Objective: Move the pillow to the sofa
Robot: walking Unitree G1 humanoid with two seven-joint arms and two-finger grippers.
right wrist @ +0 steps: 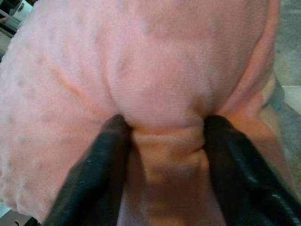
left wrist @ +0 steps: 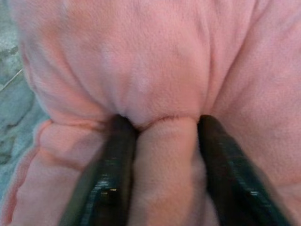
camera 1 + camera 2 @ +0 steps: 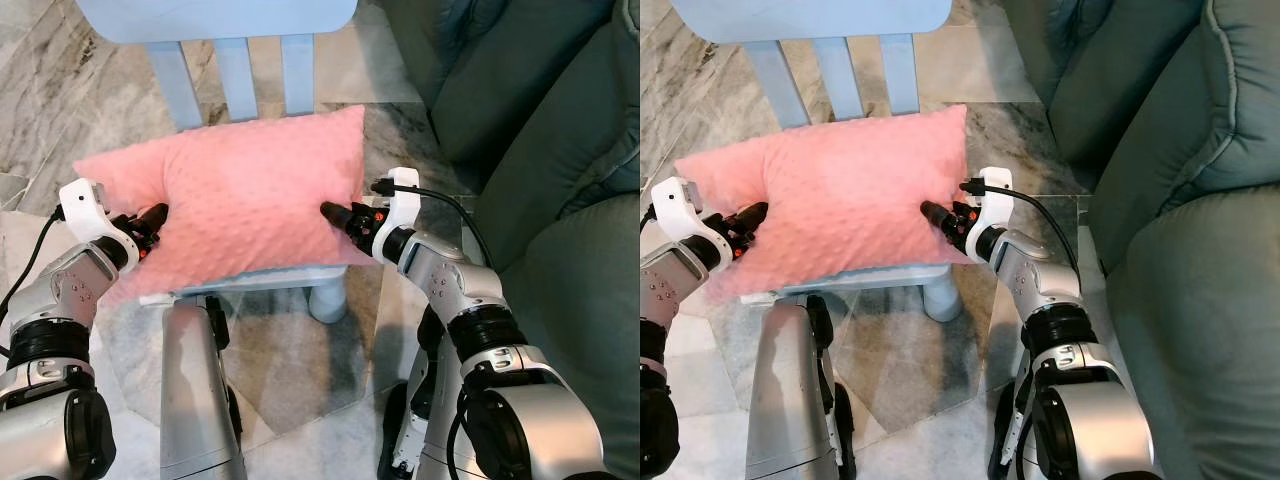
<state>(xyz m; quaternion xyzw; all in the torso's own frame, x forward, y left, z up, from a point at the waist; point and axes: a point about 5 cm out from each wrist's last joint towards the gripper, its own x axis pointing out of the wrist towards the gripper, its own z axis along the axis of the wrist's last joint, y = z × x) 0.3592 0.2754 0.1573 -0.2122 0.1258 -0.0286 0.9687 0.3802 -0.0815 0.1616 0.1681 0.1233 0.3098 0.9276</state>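
1. The soft pink dimpled fabric pillow lies on the seat of a small pale blue wooden chair, which stands on a grey marbled tile floor.
2. The grey-green upholstered sofa sits from about 1 o'clock to 4 o'clock of the pillow, just beside the chair.
3. The left gripper is at the pillow's 9 o'clock edge; in the left wrist view its black fingers are pinched on a fold of pink fabric.
4. The right gripper is at the 3 o'clock edge, and its fingers likewise clamp a bunched fold.
5. Step in hand, as I judge it: the two-sided grasp is made, and the pillow has not yet left the seat.
6. The next move calls for raising both arms together so the pillow clears the chair, then turning toward 3 o'clock to carry it over the sofa cushion.
7. The grips hold only small folds of slack fabric, so an uneven lift could pull one fold free.
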